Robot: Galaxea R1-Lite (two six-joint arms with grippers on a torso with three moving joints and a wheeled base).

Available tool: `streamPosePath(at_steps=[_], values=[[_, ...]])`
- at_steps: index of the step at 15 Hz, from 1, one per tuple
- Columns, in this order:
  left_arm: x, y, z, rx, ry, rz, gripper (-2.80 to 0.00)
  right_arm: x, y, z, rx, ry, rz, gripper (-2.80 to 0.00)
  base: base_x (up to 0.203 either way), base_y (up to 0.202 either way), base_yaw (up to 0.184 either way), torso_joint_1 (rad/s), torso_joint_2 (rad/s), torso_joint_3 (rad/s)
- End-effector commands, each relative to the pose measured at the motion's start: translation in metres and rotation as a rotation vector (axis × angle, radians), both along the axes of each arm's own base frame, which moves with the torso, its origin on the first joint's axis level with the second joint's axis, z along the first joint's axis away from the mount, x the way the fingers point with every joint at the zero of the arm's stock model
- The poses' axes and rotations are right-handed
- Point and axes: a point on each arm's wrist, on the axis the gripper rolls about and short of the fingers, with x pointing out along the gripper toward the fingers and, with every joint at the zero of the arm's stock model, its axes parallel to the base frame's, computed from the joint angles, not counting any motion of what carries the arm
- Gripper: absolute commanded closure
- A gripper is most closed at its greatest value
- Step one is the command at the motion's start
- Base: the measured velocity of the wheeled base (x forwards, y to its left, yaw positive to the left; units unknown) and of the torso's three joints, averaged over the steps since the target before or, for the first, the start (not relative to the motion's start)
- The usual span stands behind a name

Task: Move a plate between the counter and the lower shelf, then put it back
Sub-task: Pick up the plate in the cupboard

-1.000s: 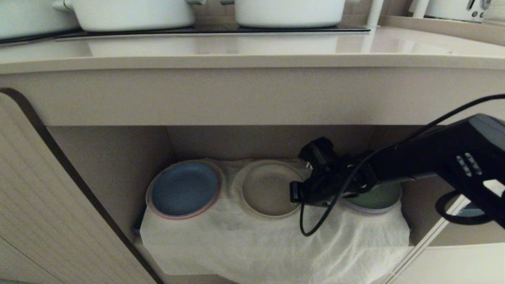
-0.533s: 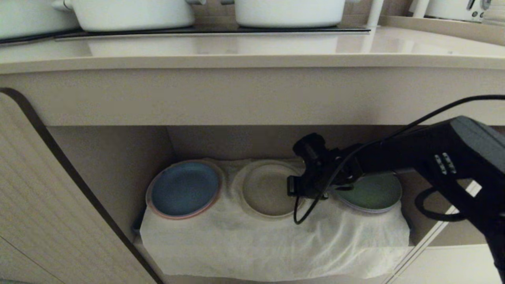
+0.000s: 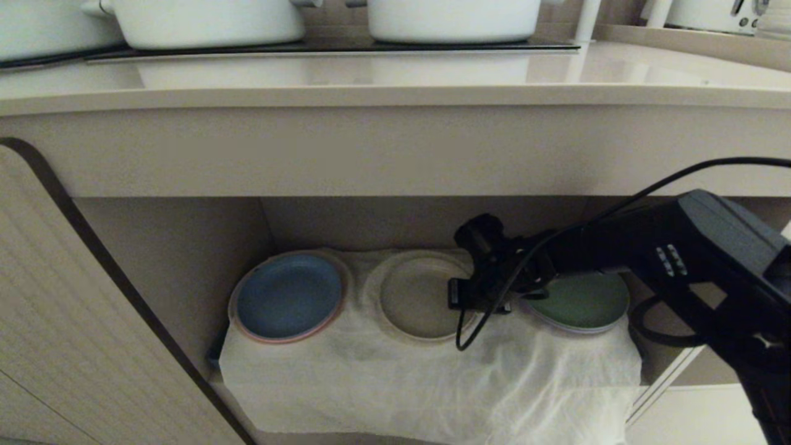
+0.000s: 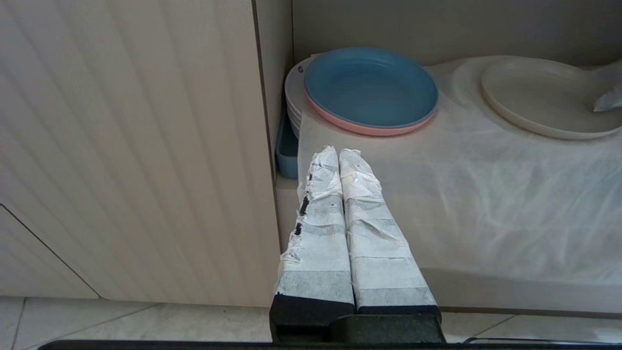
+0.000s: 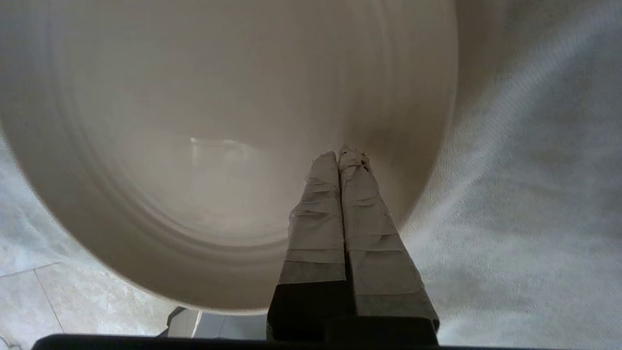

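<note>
The beige plate [image 3: 414, 296] lies flat on the white cloth of the lower shelf [image 3: 432, 377], between a blue plate and a green one. My right gripper [image 3: 462, 296] reaches into the recess from the right and is shut with nothing in it. Its taped fingertips [image 5: 342, 154] hang over the inner right side of the plate [image 5: 218, 121], close to the rim. My left gripper [image 4: 336, 153] is shut and empty, low in front of the shelf's left front corner and outside the head view. The counter [image 3: 371, 74] runs above.
A blue plate [image 3: 289, 295] on a stack sits at the shelf's left, a green plate [image 3: 584, 301] at its right, under my right arm. An open ribbed door [image 3: 74, 321] stands at the left. Three white pots [image 3: 204, 21] [image 3: 454, 18] stand on the hob.
My right arm has reached a little further left and back into the recess, bringing the shut gripper over the beige plate's right side. The plates have not moved.
</note>
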Motion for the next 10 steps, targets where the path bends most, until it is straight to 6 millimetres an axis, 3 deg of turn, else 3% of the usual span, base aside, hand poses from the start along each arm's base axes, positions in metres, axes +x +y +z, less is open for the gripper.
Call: streamPosePath(at_steps=[1, 3, 4, 5, 10], values=[[0.0, 0.0, 0.0, -0.001, -0.001, 0.001, 0.0, 0.001, 0.0008, 0.0026, -0.002, 0.009, -0.006, 0.0, 0.0, 0.0, 0.0, 0.0, 0.0, 0.0], [0.0, 0.0, 0.0, -0.001, -0.001, 0.001, 0.0, 0.0027, 0.001, 0.0061, 0.005, 0.013, -0.02, 0.0, 0.0, 0.0, 0.0, 0.0, 0.0, 0.0], [0.0, 0.0, 0.0, -0.001, -0.001, 0.001, 0.0, 0.0027, 0.0009, 0.0058, 0.004, 0.014, -0.022, -1.01, 0.0, 0.0, 0.0, 0.0, 0.0, 0.0], [0.0, 0.0, 0.0, -0.001, -0.001, 0.001, 0.0, 0.0028, 0.001, 0.0053, 0.004, 0.016, -0.024, -2.8, 0.0, 0.0, 0.0, 0.0, 0.0, 0.0], [0.0, 0.0, 0.0, -0.001, -0.001, 0.001, 0.0, 0.0041, 0.0017, 0.0008, -0.001, 0.016, -0.074, -2.8, 0.0, 0.0, 0.0, 0.0, 0.0, 0.0]])
